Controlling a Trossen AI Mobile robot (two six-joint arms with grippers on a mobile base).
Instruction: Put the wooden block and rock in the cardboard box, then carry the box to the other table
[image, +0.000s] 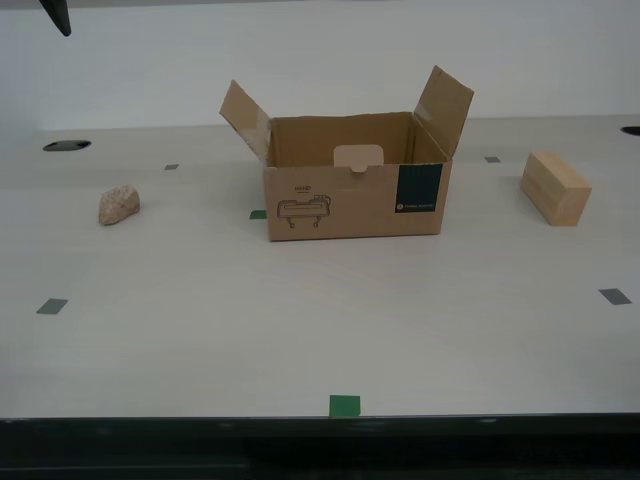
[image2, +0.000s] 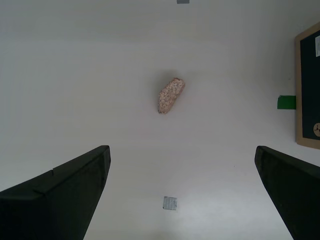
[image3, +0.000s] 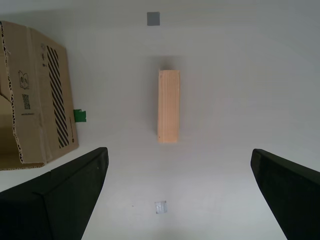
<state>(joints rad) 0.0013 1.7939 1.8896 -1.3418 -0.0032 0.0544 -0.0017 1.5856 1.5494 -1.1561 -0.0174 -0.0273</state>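
Wide-open, both grippers hang empty: my first gripper (image3: 177, 192) above the block (image3: 168, 106), my second gripper (image2: 182, 192) above the rock (image2: 171, 95). One block, stiff and smooth, likely takes a grip across its narrow sides; one rough rock should hold well. One open box (image: 352, 190) sits between them.

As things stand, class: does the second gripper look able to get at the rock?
Probably yes. My second gripper hangs open above the rock, which lies alone on bare table, apart from the cardboard box. Nothing stands between them.
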